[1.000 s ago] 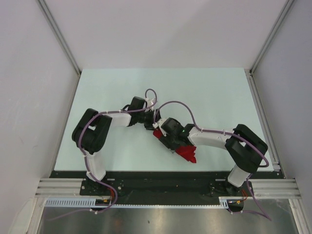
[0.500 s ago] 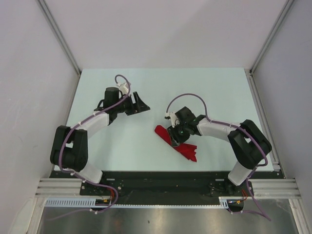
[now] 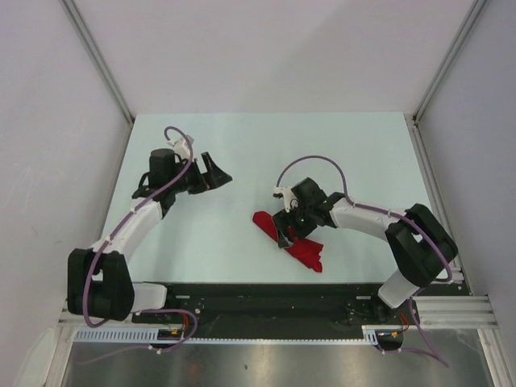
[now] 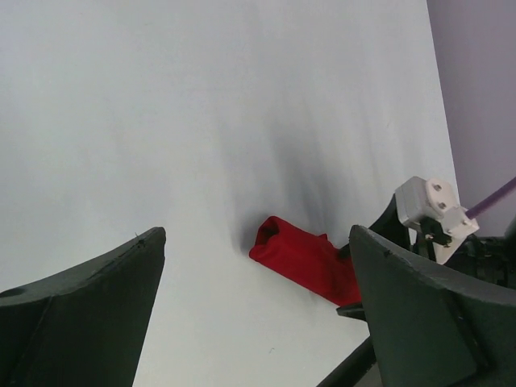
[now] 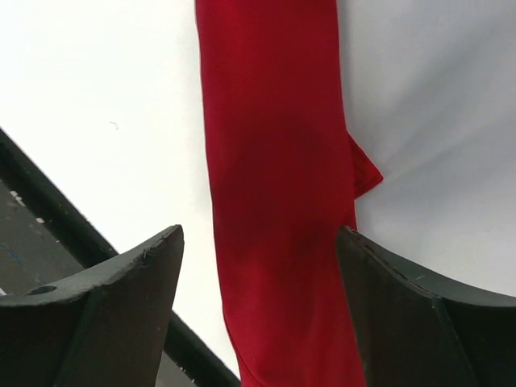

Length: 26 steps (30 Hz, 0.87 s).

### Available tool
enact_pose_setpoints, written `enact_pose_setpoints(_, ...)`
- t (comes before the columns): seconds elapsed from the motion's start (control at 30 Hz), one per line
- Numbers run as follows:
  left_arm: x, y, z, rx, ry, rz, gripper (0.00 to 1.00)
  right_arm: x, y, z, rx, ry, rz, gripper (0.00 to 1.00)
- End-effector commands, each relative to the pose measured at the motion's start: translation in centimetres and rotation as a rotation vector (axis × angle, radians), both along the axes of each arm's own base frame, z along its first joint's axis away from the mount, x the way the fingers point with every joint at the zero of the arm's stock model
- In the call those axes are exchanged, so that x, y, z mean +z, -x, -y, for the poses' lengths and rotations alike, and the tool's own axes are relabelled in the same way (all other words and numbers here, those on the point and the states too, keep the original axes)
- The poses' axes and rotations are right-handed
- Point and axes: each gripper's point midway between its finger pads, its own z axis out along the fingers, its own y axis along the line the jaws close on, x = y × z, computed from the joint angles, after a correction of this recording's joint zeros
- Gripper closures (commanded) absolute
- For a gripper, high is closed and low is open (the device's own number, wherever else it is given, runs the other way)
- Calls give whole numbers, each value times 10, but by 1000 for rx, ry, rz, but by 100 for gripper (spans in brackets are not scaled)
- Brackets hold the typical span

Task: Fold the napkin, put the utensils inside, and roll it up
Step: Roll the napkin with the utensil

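Left gripper (image 3: 218, 172) swung away, jaws wide; right gripper (image 3: 284, 235) straddles napkin (image 3: 310, 254) unclamped, which looks soft, light, so pinch mid-roll.

From above, the middle of the napkin (image 3: 262, 219) is hidden under the right gripper (image 3: 284, 235); only its two ends show. In the right wrist view the napkin (image 5: 274, 201) is cut off by the top and bottom edges. In the left wrist view its far end goes behind the left gripper's right finger. Whether anything lies inside the napkin cannot be told.
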Motion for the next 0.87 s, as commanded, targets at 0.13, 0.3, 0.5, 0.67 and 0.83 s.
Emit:
enact_pose_setpoints(0.13,42,14,-48,103,-91,134,0,74,-34,15,-110,-128,188,17)
enact_pose_setpoints(0.3,54,22,-73,147,-128,176,0,98,-50,47,-264,-246,267,16)
enact_pose_setpoints(0.5,72,41,-87,202,-178,301,0,115,-70,100,-524,-343,412,16)
enact_pose_setpoints(0.67,69,49,-91,233,-194,338,0,135,-80,130,-644,-360,570,16)
enact_pose_setpoints(0.83,73,53,-97,263,-211,371,0,135,-81,136,-646,-344,602,16)
